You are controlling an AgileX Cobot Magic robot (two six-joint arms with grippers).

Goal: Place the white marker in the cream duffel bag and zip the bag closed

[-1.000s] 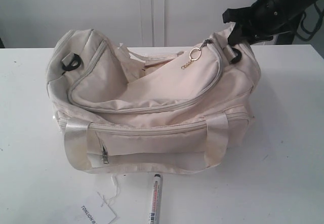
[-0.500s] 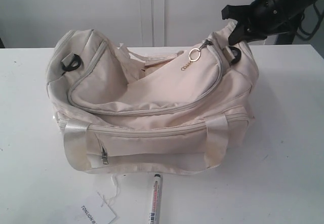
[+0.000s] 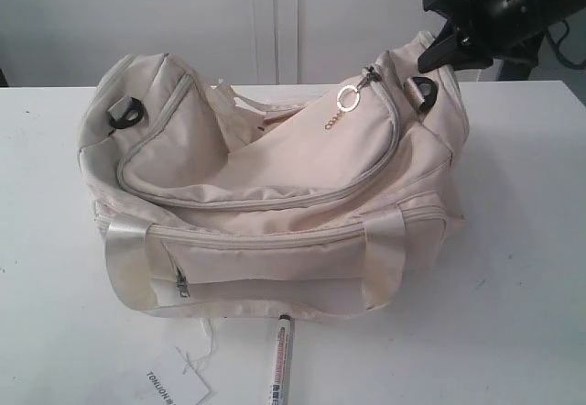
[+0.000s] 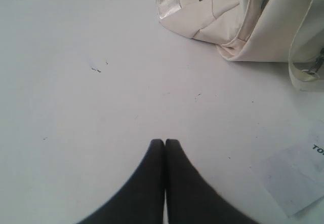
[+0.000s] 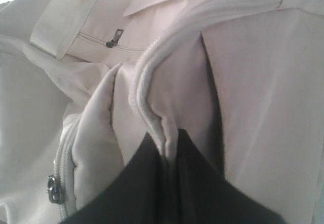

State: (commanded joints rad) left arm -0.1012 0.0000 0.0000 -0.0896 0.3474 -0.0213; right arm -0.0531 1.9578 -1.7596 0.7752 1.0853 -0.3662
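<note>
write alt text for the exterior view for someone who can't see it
A large cream duffel bag sits on a white table, the robot's black right hand gripping its upper right end. A white marker lies in front of the bag, beside a paper tag.

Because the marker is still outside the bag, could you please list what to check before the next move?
1. Grip: right end effector closed on a seam of the cream duffel bag: ok.
2. Spare: left end effector shut, empty, over the table: ok.
3. Access: white marker lies uncovered in front of the bag: ok.
4. Clutter: paper tag apart from the marker: ok.
5. Bag's opening wide enough: cannot tell.
</note>
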